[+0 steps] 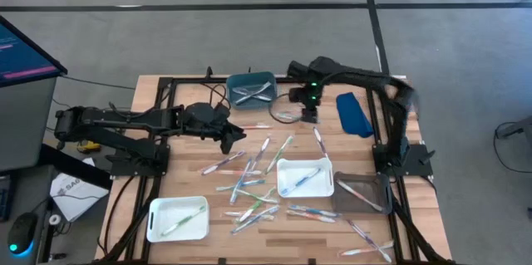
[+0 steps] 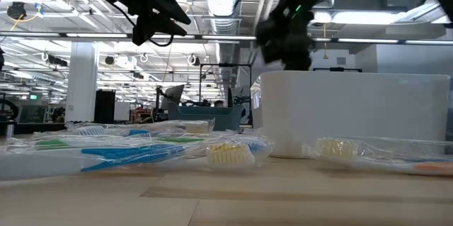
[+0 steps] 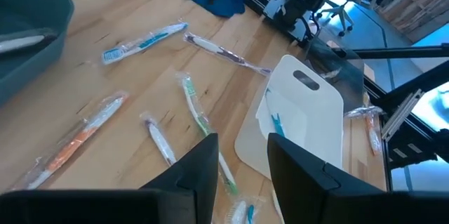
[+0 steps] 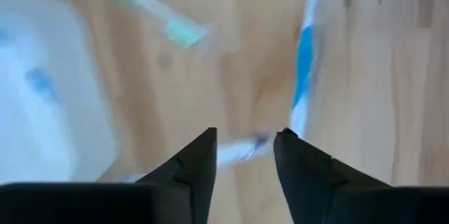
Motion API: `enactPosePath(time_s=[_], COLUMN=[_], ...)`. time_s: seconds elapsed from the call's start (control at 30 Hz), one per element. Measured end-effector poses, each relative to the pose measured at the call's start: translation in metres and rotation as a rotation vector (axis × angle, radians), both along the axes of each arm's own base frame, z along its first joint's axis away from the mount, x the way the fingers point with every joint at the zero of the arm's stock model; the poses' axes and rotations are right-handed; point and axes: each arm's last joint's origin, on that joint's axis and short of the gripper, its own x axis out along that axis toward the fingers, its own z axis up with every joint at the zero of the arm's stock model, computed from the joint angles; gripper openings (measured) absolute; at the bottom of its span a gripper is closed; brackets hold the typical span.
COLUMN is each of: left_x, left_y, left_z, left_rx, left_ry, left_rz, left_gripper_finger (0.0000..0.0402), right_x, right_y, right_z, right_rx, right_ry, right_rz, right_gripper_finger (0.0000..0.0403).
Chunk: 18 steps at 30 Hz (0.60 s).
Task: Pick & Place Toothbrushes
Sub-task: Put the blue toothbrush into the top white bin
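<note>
right gripper (image 4: 244, 150) was seen over counter (image 1: 191, 184), fingers apart above the toothbrushes (image 4: 302, 62) | left gripper (image 3: 242, 161) held above scattered toothbrushes (image 1: 258, 186), fingers apart, empty

Overhead, one camera looks straight down on the whole wooden table (image 1: 133, 207); a second sits at tabletop level, facing the room. Both wrist cameras show wrapped toothbrushes (image 3: 144, 39), shared with the overhead view.
</note>
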Motion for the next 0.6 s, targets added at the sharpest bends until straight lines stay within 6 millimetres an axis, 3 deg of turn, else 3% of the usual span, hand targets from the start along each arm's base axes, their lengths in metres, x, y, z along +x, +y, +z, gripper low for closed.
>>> enactPosePath(time_s=[0.1, 0.27, 0.43, 0.6], left_x=[0.000, 0.001, 0.001, 0.002], left_y=[0.000, 0.001, 0.001, 0.001], left_z=[0.000, 0.001, 0.003, 0.003], left_rx=[0.002, 0.016, 0.019, 0.018], left_ry=[-0.004, -0.013, -0.034, -0.038], left_rz=[0.001, 0.020, 0.021, 0.022], left_gripper_finger=[0.0117, 0.0117, 0.0117, 0.0117], right_x=[-0.028, -0.051, -0.043, -0.033], right_y=[0.026, 0.052, 0.060, 0.064], right_z=[0.021, 0.025, 0.023, 0.025], right_rx=[-0.025, -0.129, -0.230, -0.271], right_ry=[-0.051, -0.257, -0.432, -0.496], right_rz=[0.021, 0.022, 0.024, 0.058], right_gripper_finger=[0.0115, 0.0106, 0.0107, 0.0107])
